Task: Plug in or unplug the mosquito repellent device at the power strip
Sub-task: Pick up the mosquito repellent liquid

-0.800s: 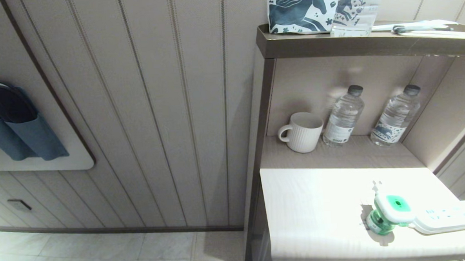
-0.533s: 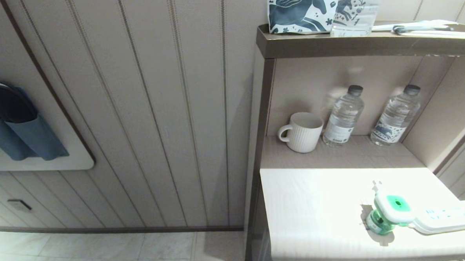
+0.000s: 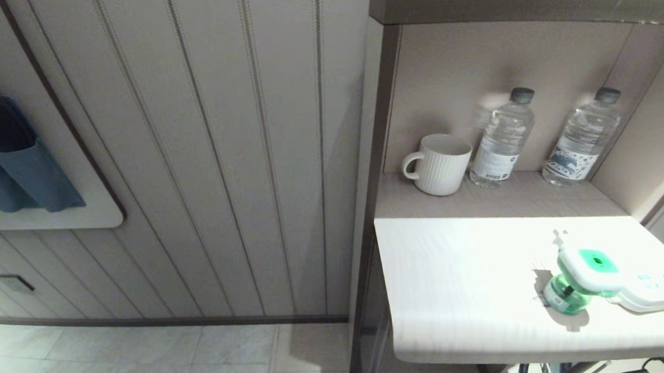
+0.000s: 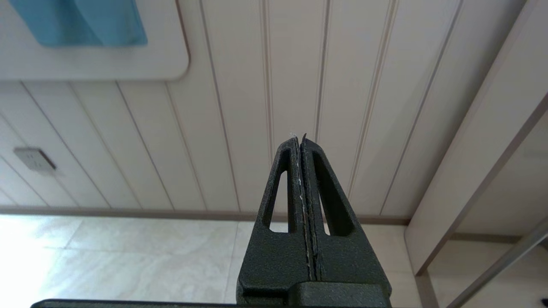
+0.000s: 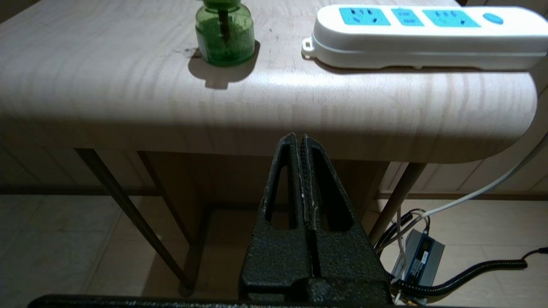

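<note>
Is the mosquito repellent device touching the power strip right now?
Apart. The right wrist view shows bare tabletop between the mosquito repellent device and the rounded end of the power strip.

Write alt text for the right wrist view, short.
The right gripper, fingers shut and empty, sits below the front edge of a pale wooden table. On top stand the mosquito repellent device, its green bottle showing, and beside it, apart, the power strip, whose visible sockets are empty.

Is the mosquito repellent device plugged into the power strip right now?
No. The mosquito repellent device stands upright on the table, apart from the power strip, whose visible sockets are empty.
</note>
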